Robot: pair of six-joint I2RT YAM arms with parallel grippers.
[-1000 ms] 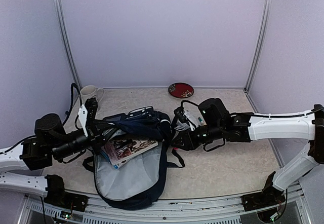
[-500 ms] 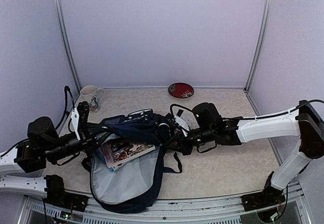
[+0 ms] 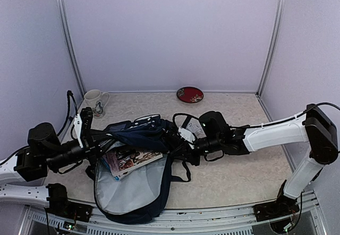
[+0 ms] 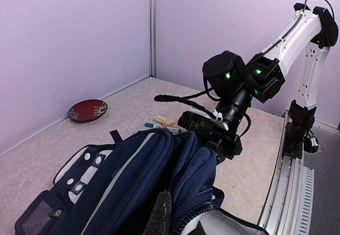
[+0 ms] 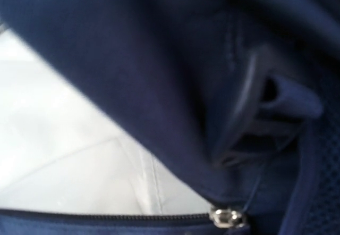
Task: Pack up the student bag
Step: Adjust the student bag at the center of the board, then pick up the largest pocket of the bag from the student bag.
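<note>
The beige tabletop [image 3: 239, 176] is seen under both arms. The student bag [image 3: 139, 184] is laid on it, between the left fingers [image 4: 161, 216] and the right fingers. Its main compartment is open, and the light grey lining is turned upward on the near side of both. The navy upper part of the bag is lifted off the tabletop. Its white patch with dark dots [image 4: 85, 163] is seen ahead of the left fingers.

The left fingers are pressed together on the edge fabric of the bag, close to the zip, so this edge is pinched. The right arm [image 3: 271, 133] is stretched to the opposite side of the bag. The right fingers are covered there by navy folds, so it cannot be told whether they are spread or pressed together.

A colourful book [image 3: 133, 159] is laid on the grey lining, just beside the left fingers and partly under the lifted flap. A white mug [image 3: 95, 101] stands behind the left fingers, apart from the bag. A red plate [image 3: 189, 94] is placed well behind the right fingers, near the back wall. A small metal zip slider [image 5: 226, 217] is seen, blurred, directly before the right wrist camera.
</note>
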